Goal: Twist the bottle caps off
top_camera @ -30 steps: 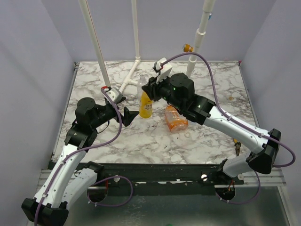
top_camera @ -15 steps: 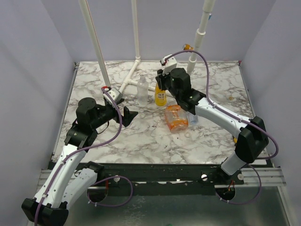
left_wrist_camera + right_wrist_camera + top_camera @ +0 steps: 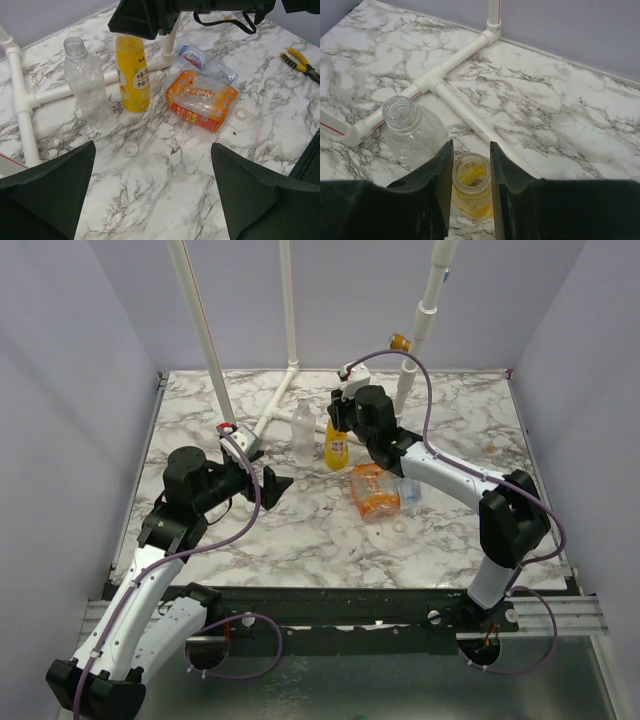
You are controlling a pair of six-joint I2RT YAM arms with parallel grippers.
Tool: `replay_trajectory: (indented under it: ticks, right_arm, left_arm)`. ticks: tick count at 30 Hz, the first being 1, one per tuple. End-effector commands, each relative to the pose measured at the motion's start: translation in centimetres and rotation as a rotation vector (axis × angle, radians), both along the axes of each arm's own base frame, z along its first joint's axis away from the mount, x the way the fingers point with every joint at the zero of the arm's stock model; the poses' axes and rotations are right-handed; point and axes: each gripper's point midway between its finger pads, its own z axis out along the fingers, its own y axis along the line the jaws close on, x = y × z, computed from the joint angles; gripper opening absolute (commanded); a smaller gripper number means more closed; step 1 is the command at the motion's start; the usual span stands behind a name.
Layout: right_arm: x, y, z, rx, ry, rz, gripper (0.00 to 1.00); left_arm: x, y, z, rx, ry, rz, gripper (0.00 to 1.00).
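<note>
My right gripper is shut on the open neck of the slender yellow-orange bottle, which stands upright on the marble with no cap on it. Just left of it stands the small clear bottle, also uncapped. The squat orange bottle lies on its side, and the blue-labelled clear bottle lies just right of it. Two loose bottle caps rest on the table, one near the yellow bottle and one right of the orange bottle. My left gripper hangs open over bare marble, holding nothing.
The white pipe frame lies across the back left of the table, with uprights rising behind it and a yellow-orange knob at the back. Yellow-handled pliers lie toward the right side.
The right gripper has carried the yellow-orange bottle back and to the right, and it now stands beside the clear bottle. The left arm has not moved.
</note>
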Motion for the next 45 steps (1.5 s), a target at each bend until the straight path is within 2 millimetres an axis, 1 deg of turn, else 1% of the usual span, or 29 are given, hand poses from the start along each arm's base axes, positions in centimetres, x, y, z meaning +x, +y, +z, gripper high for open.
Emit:
replay_trajectory:
  ticks: [1,5,8,9,11,14,17,19,22,23,26,28,31,33,34,35,37,40,44,45]
  right_arm:
    - [0.7,0.2,0.5,0.061,-0.024,-0.002,0.10]
    - [0.8,0.1,0.5,0.064,-0.023,-0.006,0.34]
    - [0.8,0.1,0.6,0.064,-0.023,-0.004,0.47]
    - [0.8,0.1,0.5,0.063,-0.020,-0.005,0.50]
    - [0.8,0.1,0.4,0.059,-0.015,-0.001,0.51]
    - [0.7,0.2,0.2,0.054,-0.007,0.004,0.52]
    - [0.5,0.1,0.5,0.056,-0.007,0.004,0.53]
    - [0.5,0.0,1.0,0.061,-0.014,0.002,0.57]
    - [0.5,-0.3,2.2,0.066,-0.030,-0.007,0.65]
    - [0.5,-0.3,2.5,0.066,-0.034,-0.008,0.66]
    - [0.5,-0.6,4.3,0.067,-0.049,-0.019,0.69]
    - [0.2,-0.8,5.5,0.069,-0.049,-0.018,0.74]
    - [-1.1,-1.2,6.9,0.106,-0.014,-0.014,0.90]
    - [-2.6,-1.7,6.9,0.142,0.029,-0.009,0.98]
    - [-3.5,-2.0,6.1,0.151,0.069,-0.005,1.00]
    - [-4.5,-2.4,5.8,0.169,0.100,-0.004,1.00]
    - [-6.6,-3.2,4.4,0.196,0.167,-0.003,1.00]
    - [-9.2,-4.9,1.6,0.203,0.269,-0.035,1.00]
    - [-11.7,-6.9,-3.5,0.143,0.418,-0.098,1.00]
    - [-12.3,-7.4,-5.1,0.122,0.461,-0.113,1.00]
  left_arm:
    - [0.3,0.3,0.3,0.010,-0.001,0.020,0.99]
    - [0.3,0.3,0.1,0.012,0.004,0.019,0.99]
    - [0.3,0.3,0.1,0.010,0.005,0.016,0.99]
    - [0.2,0.2,0.1,0.010,0.005,0.014,0.99]
    - [0.2,0.3,0.1,0.010,0.005,0.014,0.99]
    - [0.2,0.2,0.1,0.008,0.006,0.015,0.99]
    - [0.2,0.2,0.1,0.007,0.009,0.015,0.99]
    - [0.2,0.2,0.0,0.006,0.011,0.013,0.99]
    - [0.1,0.2,0.0,0.004,0.013,0.011,0.99]
    - [0.1,0.2,0.0,0.003,0.014,0.011,0.99]
    - [0.1,0.2,0.1,0.001,0.013,0.012,0.99]
    - [0.1,0.1,0.3,-0.005,0.016,0.013,0.99]
    - [0.1,0.2,0.7,-0.016,0.017,0.018,0.99]
    - [0.1,0.1,0.8,-0.022,0.019,0.019,0.99]
    - [0.1,0.1,0.9,-0.022,0.019,0.021,0.99]
    - [0.1,0.1,0.9,-0.022,0.019,0.021,0.99]
    - [0.1,0.1,1.0,-0.023,0.017,0.020,0.99]
    - [0.1,0.0,1.0,-0.024,0.019,0.014,0.99]
    - [-0.3,-0.4,1.0,-0.044,0.043,-0.009,0.99]
    - [-0.4,-0.5,0.9,-0.047,0.050,-0.015,0.99]
